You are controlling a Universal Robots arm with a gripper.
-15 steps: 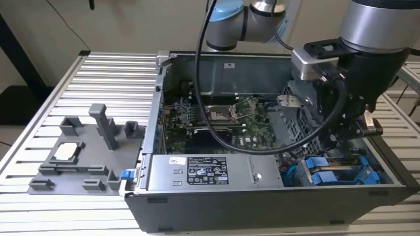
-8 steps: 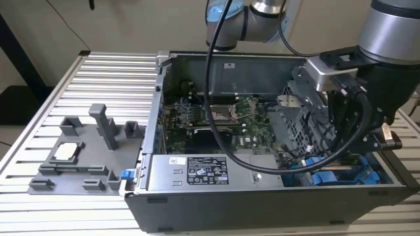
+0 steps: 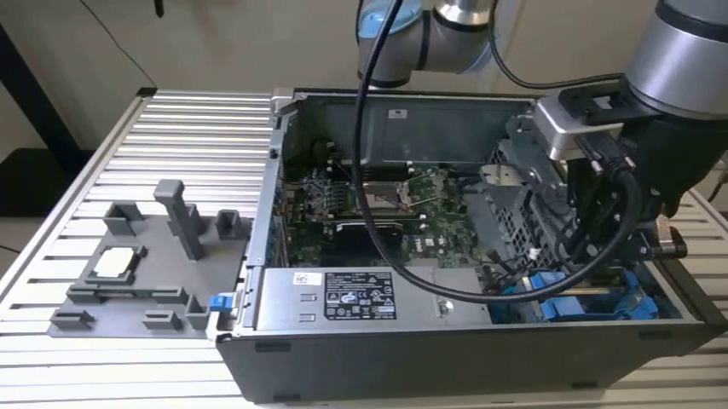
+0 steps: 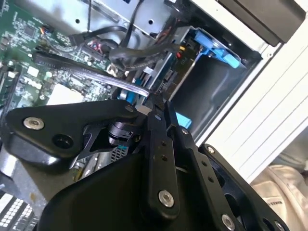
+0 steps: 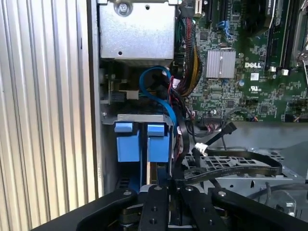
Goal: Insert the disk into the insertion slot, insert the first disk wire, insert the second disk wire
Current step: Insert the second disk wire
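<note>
I have the arm reaching down into the open computer case (image 3: 376, 375), at the near corner on the exterior view's right, where the blue plastic of the disk (image 3: 592, 305) carrier shows among the cables. The gripper (image 3: 620, 281) is low in that corner, just above the blue frame, with a thick black cable (image 3: 455, 290) looping down past it.

In the first wrist view, the disk (image 5: 143, 142) sits in the insertion slot (image 5: 139, 118) of the grey metal drive cage, its two blue end tabs side by side under the cage's top edge. The gripper (image 5: 166, 192) is right in front of those tabs, and its black fingers (image 5: 154, 202) lie close together around a thin edge of the carrier; I cannot tell whether they are actually pinching it or merely resting alongside. A blue wire (image 5: 159, 89) curves from the cage toward the motherboard (image 5: 240, 72), and a black ribbon-like cable (image 5: 231, 166) lies just beside the slot.

In the second wrist view, the gripper (image 4: 156, 108) tips meet at the cage, near a bundle of black cables (image 4: 130, 53), with the blue carrier tab (image 4: 216, 48) visible at the far end of the bay.

On the exterior view's left, a grey fixture tray (image 3: 136, 273) rests on the slatted table (image 3: 170, 136), well apart from the case.
</note>
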